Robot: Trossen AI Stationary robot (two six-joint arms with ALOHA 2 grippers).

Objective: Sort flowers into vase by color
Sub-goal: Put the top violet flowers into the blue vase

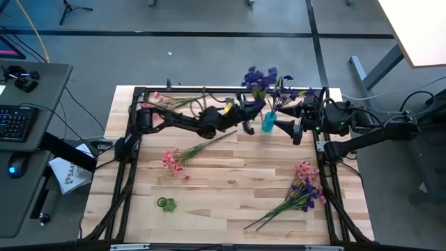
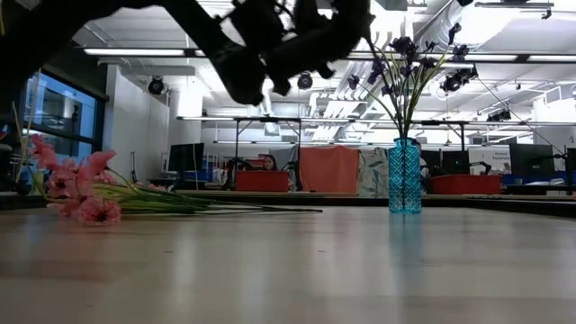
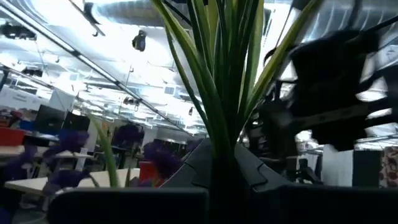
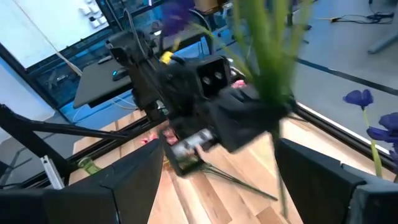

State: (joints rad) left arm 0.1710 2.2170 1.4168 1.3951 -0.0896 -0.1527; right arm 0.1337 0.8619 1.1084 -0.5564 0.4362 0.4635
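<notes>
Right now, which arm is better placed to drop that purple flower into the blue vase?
Left, probably. Its gripper grips the purple flower by the stems, just beside the blue vase. The right gripper waits empty, jaws open, on the vase's other side.

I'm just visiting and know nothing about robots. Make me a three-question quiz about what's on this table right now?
1. True or false: the blue vase already holds purple flowers.
2. Which lies nearest the green vase lying at the table's front left? A) the loose pink flowers B) the mixed pink and purple bunch C) the blue vase
3. Fill in: the left gripper holds a bundle of green ____ close beside the blue vase.

Key: 1 true; 2 A; 3 stems. The right gripper hovers on the vase's other side.
</notes>
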